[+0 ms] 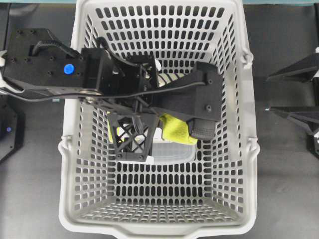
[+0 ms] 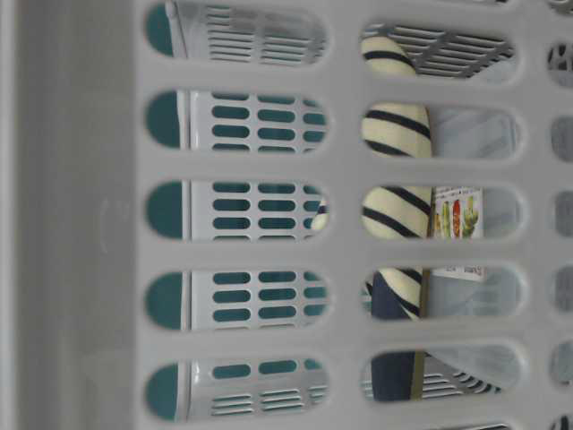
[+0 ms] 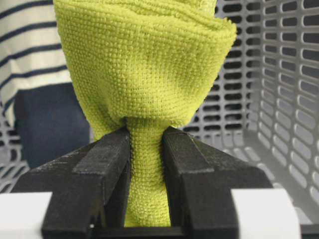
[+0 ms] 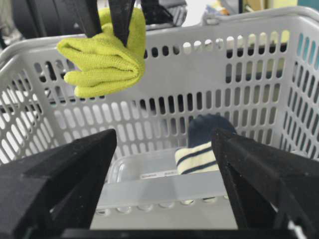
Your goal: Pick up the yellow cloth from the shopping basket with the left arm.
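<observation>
Here, left gripper [image 3: 145, 164]: clamped on the yellow cloth [image 3: 144, 69], above the shopping basket [image 1: 249, 164] floor.
Right gripper [image 4: 164, 149]: jaws spread, empty.

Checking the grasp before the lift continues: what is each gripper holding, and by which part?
The left gripper pinches the yellow cloth by a bunched fold, the rest hanging free. The right gripper is open, holding nothing.
</observation>
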